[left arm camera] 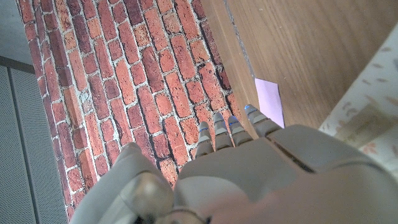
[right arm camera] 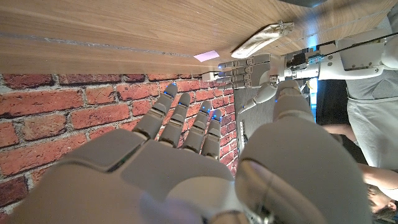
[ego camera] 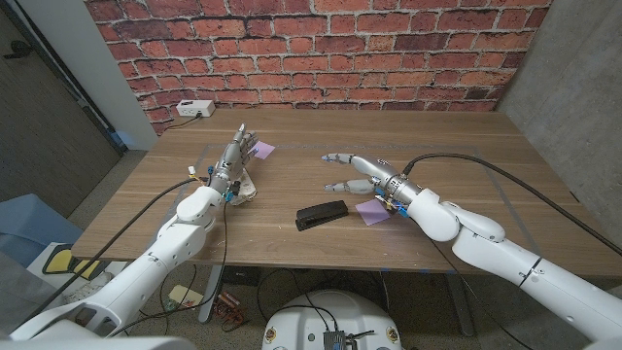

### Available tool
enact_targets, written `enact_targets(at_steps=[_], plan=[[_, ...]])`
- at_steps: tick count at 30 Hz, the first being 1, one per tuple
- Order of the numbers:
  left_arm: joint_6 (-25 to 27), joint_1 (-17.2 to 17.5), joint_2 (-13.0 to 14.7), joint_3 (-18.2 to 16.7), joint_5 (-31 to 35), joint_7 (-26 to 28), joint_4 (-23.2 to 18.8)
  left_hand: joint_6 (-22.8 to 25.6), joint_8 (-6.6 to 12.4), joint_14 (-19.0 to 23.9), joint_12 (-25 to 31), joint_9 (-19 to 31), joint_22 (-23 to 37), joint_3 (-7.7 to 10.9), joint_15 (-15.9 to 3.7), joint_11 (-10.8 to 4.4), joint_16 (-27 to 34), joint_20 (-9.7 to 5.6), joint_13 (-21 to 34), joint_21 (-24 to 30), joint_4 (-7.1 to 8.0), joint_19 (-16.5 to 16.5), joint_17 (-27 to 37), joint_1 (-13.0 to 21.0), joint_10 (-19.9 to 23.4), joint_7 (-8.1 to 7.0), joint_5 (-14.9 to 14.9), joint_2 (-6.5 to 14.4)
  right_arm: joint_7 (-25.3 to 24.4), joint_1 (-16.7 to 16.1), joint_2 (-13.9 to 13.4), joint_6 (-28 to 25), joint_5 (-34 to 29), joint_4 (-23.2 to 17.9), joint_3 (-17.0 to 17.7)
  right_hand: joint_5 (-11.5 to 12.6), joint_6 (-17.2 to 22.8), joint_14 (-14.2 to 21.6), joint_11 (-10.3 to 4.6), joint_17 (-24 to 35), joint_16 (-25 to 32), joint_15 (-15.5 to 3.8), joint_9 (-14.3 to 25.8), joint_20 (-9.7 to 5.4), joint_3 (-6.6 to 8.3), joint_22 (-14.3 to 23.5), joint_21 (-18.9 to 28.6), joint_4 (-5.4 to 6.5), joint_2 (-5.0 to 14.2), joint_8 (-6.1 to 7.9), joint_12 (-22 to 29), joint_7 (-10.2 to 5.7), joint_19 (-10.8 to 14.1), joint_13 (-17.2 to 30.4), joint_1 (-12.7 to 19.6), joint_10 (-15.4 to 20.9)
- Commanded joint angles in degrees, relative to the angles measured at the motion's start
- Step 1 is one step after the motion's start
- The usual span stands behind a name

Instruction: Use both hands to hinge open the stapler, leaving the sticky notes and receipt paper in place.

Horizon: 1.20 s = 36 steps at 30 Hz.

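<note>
Our stapler (ego camera: 322, 215) lies closed near the tabletop's (ego camera: 466, 156) front edge; both robot hands, left (ego camera: 233, 158) and right (ego camera: 355, 172), hover spread (holding nothing), poised to approach it.

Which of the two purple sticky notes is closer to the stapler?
The sticky note under the right hand's wrist, just right of the black stapler. The other note lies far back beside the left hand.

The table (ego camera: 437, 146) is smooth matt wood, the stapler (ego camera: 321, 215) dark matt plastic, the wall (ego camera: 321, 49) behind rough brick.
</note>
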Motion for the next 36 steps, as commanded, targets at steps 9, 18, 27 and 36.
enact_targets(at_steps=[9,18,27,36], plan=[[-0.9,-0.5,-1.2,-0.1,-1.4,-1.7,2.3,0.3,-0.12,0.2,0.3,0.2,0.2,-0.16,-0.18,-0.01,-0.1,-0.26,0.3,-0.1,-0.23,0.2,0.1,-0.2,0.9,-0.03,0.3,0.6,1.5,1.0,0.2,-1.7,-5.3,-1.4,-2.1,-0.2,0.4,1.4,0.03,0.9,1.3,-9.73,0.2,1.28,-0.38,0.2,0.0,0.22,1.14,0.22,0.1,0.01,0.8,0.4,0.8,0.4],[-1.5,-0.5,-1.7,-0.6,-2.5,-2.2,3.1,0.4,-0.17,0.0,0.3,0.2,0.2,-0.21,-0.20,0.07,-0.2,-0.02,0.3,-0.2,-0.23,0.1,0.1,-0.3,1.1,-0.08,0.3,0.7,1.7,0.6,-0.1,-2.4,-7.8,-2.5,-2.9,-0.3,0.8,2.0,-0.61,1.4,2.0,-9.88,0.2,0.01,-0.66,0.2,-0.4,0.11,1.33,0.33,0.5,-0.17,0.0,0.7,1.4,1.4],[-1.9,-0.6,-1.8,-0.5,-2.4,-2.6,3.5,0.5,-0.15,0.0,0.3,0.2,0.2,-0.26,-0.17,-0.07,-0.2,0.06,0.3,-0.2,-0.22,0.0,0.1,-0.4,1.2,-0.02,0.3,0.6,2.5,1.0,0.2,-2.0,-9.0,-2.6,-3.9,-0.3,1.9,2.6,-0.48,1.8,2.5,-10.04,0.2,-1.54,-0.92,0.1,-0.5,-0.08,1.42,0.65,0.9,-0.28,-0.2,0.9,2.2,2.4],[-2.5,-0.8,-2.3,-0.5,-2.8,-3.4,4.1,0.5,-0.21,0.0,0.3,0.2,0.2,-0.32,-0.23,0.03,-0.1,0.12,0.3,-0.2,-0.21,-0.1,0.1,-0.5,1.3,0.12,0.3,0.6,4.2,1.5,0.5,-2.4,-10.2,-2.6,-4.9,-0.3,4.2,3.5,-0.97,2.0,3.0,-10.07,0.2,-1.42,-1.20,0.1,-0.5,-0.22,1.51,1.34,1.3,-1.04,0.0,0.9,2.9,3.9]])
